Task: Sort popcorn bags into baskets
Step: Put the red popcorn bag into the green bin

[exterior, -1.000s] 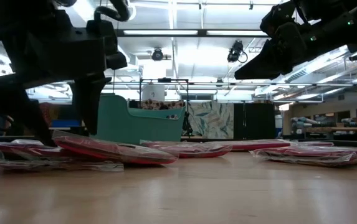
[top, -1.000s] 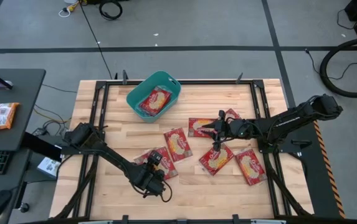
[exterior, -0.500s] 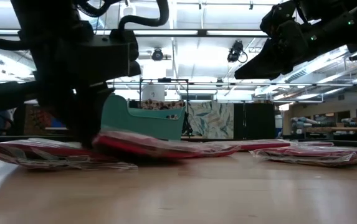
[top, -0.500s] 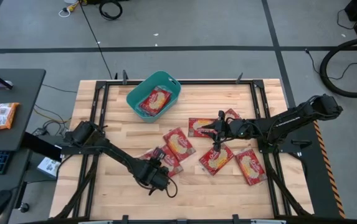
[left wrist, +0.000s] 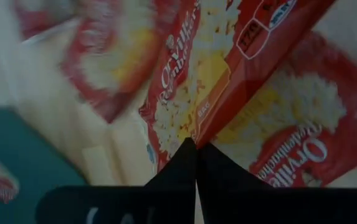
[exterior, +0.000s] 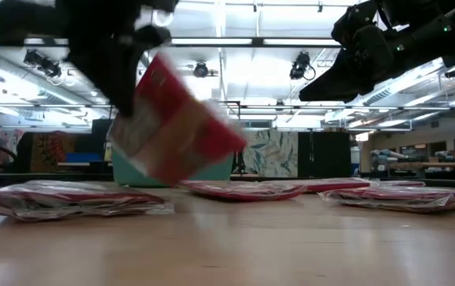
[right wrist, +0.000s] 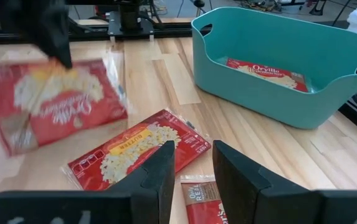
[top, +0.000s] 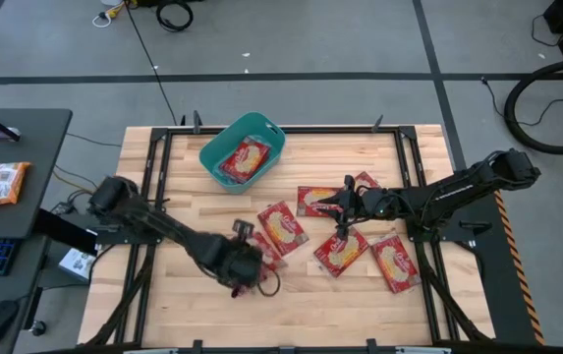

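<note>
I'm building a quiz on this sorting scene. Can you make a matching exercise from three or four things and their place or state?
Things:
1. left gripper
2. right gripper
3. teal basket
4. lifted popcorn bag

States:
a. has one red bag lying inside
b. hangs tilted in the air above the table
c. open, hovering over the bags on the table
d. shut on the edge of a bag

Pairs: 1-d, 2-c, 3-a, 4-b
</note>
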Controlling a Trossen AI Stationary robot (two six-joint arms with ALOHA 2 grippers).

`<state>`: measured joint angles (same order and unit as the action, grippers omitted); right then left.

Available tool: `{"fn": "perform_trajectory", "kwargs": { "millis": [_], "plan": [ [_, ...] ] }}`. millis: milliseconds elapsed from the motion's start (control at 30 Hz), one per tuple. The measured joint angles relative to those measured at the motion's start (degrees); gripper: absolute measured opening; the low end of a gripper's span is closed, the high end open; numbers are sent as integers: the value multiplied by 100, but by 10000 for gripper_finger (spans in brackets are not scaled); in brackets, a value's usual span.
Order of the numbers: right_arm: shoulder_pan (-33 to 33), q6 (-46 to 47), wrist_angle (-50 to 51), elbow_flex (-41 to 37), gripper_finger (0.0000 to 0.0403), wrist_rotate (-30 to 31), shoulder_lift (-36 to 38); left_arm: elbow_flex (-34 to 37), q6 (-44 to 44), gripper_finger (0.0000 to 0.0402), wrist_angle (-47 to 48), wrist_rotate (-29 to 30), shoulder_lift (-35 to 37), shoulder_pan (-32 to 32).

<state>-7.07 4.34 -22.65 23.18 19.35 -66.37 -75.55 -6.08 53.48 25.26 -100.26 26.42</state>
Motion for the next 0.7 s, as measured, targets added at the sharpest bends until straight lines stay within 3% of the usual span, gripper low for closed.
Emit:
{"fn": "perform_trajectory", "kwargs": {
  "millis": [200, 467, 700],
  "plan": [
    [-1, 0, -3, -2, 114, 0, 0, -130, -834, 1, 47, 125, 735, -600],
    [-2, 0, -11, -2, 114, 0, 0, -157, -1682, 1, -51, 714, 1211, -1926],
    [-2, 0, -13, -2, 114, 0, 0, -157, -1661, 1, -97, 256, 1183, -3298]
  ]
}}
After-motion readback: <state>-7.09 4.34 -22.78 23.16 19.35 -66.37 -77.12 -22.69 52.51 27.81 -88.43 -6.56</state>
